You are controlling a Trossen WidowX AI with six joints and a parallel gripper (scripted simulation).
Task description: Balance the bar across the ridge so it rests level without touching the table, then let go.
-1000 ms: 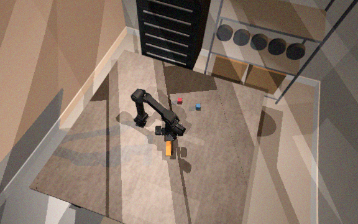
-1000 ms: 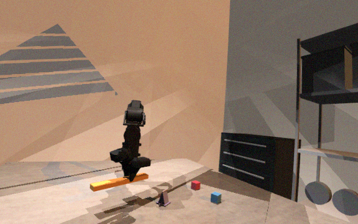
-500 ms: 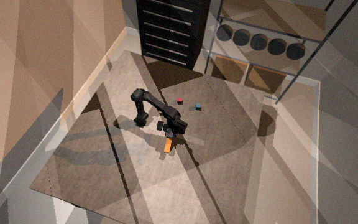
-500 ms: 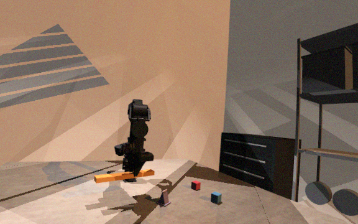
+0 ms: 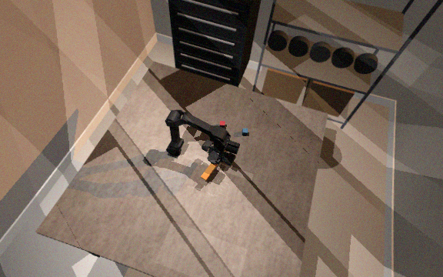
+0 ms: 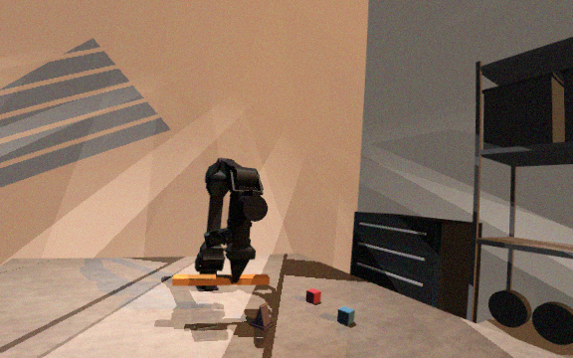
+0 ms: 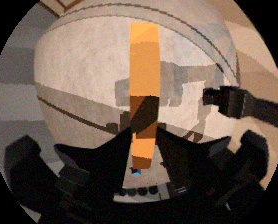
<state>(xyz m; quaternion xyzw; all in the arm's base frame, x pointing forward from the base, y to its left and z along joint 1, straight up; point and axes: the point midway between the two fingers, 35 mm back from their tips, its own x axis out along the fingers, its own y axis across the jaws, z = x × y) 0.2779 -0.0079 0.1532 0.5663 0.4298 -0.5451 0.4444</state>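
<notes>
In the top view, the black arm [image 5: 198,124] [image 6: 217,209] is seen near the middle of the frame, bent over the table [image 5: 191,235] [image 6: 117,333] [image 7: 80,65]. One end of the orange bar [image 5: 208,171] [image 6: 194,280] [image 7: 144,60] can be seen just below the gripper [image 5: 218,163] [image 6: 237,279] [image 7: 143,129]; the rest is hidden. A red block [image 5: 222,123] [image 6: 313,296] and a blue block [image 5: 245,131] [image 6: 346,316] [image 7: 135,172] are seen above and to the right of the bar. The ridge cannot be made out here.

In the exterior view, the bar is held up off the table, low and left of the middle, and looks about flat. It is pinched by the gripper. The small, dark, pointed ridge [image 6: 263,316] is seen below the bar's right end, with a gap between them. The red and blue blocks are seen to the right of the ridge.

In the wrist view, the bar is clamped between the two black fingers and is shown up and down the middle. The blue block is seen just below its lower end.
</notes>
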